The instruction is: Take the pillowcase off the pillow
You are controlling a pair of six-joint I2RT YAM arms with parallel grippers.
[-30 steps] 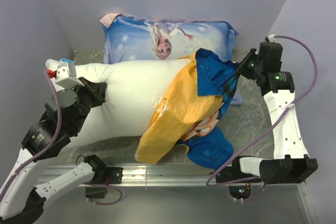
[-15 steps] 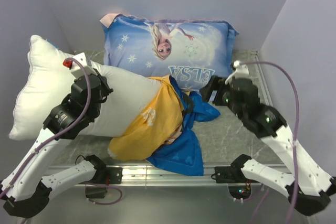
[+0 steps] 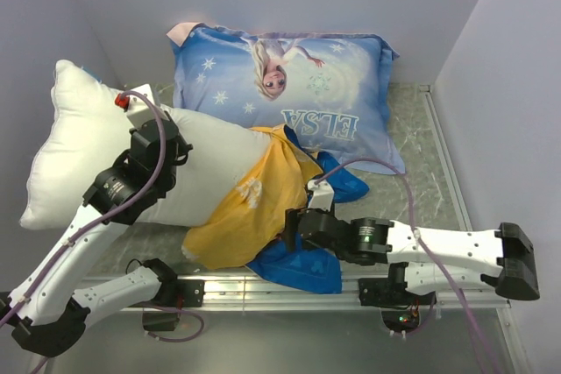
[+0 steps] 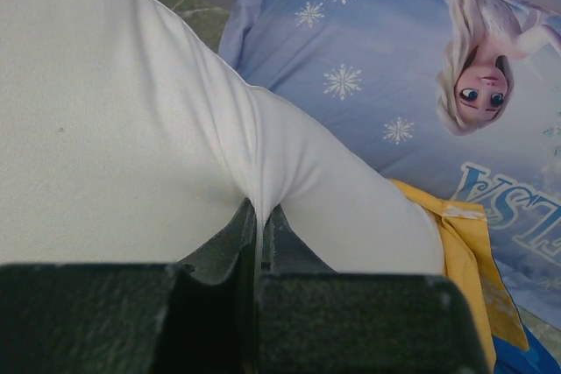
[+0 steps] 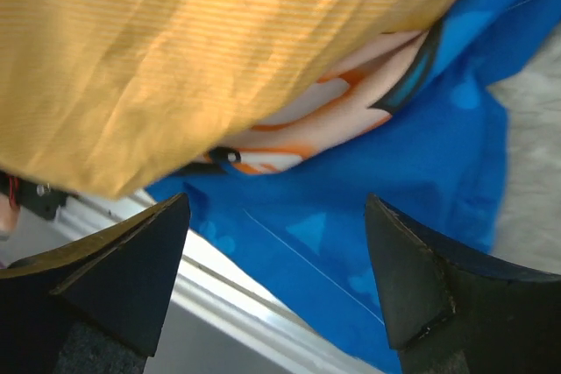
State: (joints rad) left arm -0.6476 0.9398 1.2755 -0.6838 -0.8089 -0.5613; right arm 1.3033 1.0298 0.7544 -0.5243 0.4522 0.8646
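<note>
The white pillow point(image 3: 88, 146) lies slanting on the left, its left end raised toward the wall. My left gripper point(image 3: 172, 151) is shut on a pinch of its white cloth point(image 4: 259, 203). The pillowcase point(image 3: 250, 203), yellow-orange on top and blue beneath, is bunched over the pillow's right end, and its blue part spills to the front edge. My right gripper point(image 3: 294, 227) is open and hovers low over that blue fabric point(image 5: 351, 216) beside the yellow fold point(image 5: 219, 50). Nothing sits between its fingers point(image 5: 145, 264).
A light blue Elsa-print pillow point(image 3: 289, 76) leans against the back wall, right behind the white pillow point(image 4: 394, 85). The metal rail point(image 3: 263, 291) runs along the table's front edge, just under the right gripper point(image 5: 219, 291). Walls close in on the left, back and right.
The right gripper let go of the pillowcase, opened and swung from the back right to the front. The left arm kept hold of the pillow, which shifted leftward along with the case.
</note>
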